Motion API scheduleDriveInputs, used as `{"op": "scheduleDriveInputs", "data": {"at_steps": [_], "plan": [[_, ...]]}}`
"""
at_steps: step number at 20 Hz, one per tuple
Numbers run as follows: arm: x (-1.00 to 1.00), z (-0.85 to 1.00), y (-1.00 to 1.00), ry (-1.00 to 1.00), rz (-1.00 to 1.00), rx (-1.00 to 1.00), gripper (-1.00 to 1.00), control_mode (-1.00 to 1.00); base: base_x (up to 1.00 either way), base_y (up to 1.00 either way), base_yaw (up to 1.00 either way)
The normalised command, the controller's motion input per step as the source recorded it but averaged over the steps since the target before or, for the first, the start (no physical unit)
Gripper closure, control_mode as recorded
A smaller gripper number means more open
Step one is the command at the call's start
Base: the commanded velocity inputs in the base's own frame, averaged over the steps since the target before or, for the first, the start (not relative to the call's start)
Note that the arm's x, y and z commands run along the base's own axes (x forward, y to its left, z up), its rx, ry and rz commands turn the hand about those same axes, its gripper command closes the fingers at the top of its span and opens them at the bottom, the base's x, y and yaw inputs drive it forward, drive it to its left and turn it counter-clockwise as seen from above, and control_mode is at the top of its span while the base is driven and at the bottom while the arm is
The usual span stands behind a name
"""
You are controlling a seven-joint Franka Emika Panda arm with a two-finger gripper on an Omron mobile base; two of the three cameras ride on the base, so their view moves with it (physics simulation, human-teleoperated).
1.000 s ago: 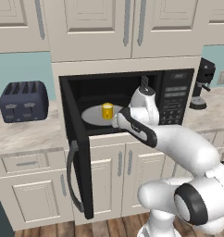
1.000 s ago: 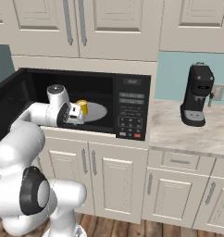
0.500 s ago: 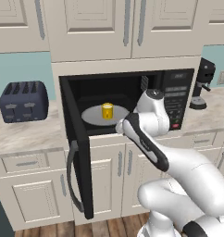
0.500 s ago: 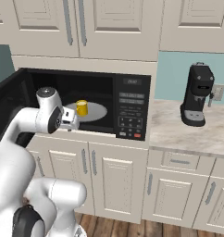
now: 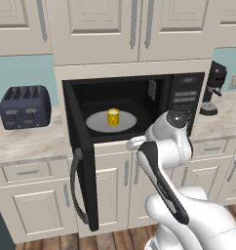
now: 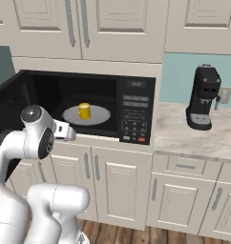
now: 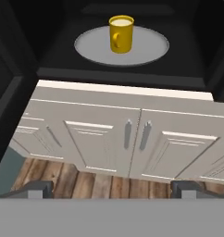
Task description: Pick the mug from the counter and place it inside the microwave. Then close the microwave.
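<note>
Fingers [image 7: 112,190] are spread wide and released, with nothing between them; in the hand view we see only their two dark tips at the bottom, far apart from each other. Just beyond the fingers, along their line of sight, lie the cream cabinet doors [image 7: 132,139] with two grey handles side by side, and below them a strip of wooden floor [image 7: 86,183].

Farther ahead and higher than the fingers is the open cavity of the microwave [image 5: 134,105]. The mug [image 7: 121,34] stands upright on the white round plate [image 7: 146,48] inside it, well apart from the fingers, with its handle turned toward the hand camera. In the left base view the mug [image 5: 113,117] sits near the middle of the plate [image 5: 98,122], and in the right base view we see it [image 6: 84,110] the same way, to the left of the grey button panel [image 6: 135,125].

From the base views, our hand is outside the cavity, in front of its lower edge, level with the bench [image 5: 32,144]. The microwave door [image 5: 83,161] stands fully open, swung out to the left of the fingers, with its long handle [image 5: 76,185] facing the room.

Further out on the bench, a dark blue-grey toaster [image 5: 23,107] sits to the left of the microwave, and a tall black coffee machine [image 6: 203,97] stands to the right, on the marbled top.
</note>
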Motion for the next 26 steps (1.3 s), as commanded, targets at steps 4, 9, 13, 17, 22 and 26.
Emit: {"op": "scheduleDriveInputs", "data": {"at_steps": [4, 9, 13, 17, 22, 26], "plan": [[-0.39, 0.41, 0.00, -0.11, 0.00, 0.00, -1.00, -1.00, 0.00, 0.00, 0.00], [-0.32, 0.76, 0.00, 0.00, 0.00, 0.00, -1.00, -1.00, 0.00, 0.00, 0.00], [-0.18, 0.51, 0.00, 0.23, 0.00, 0.00, -1.00, -1.00, 0.00, 0.00, 0.00], [-0.02, 0.21, 0.00, 0.31, 0.00, 0.00, -1.00, -1.00, 0.00, 0.00, 0.00], [-0.51, 0.06, 0.00, 0.03, 0.01, 0.00, -1.00, -1.00, 0.00, 0.00, 0.00], [-0.66, 0.00, 0.00, -0.15, 0.01, 0.00, -1.00, -1.00, 0.00, 0.00, 0.00]]}}
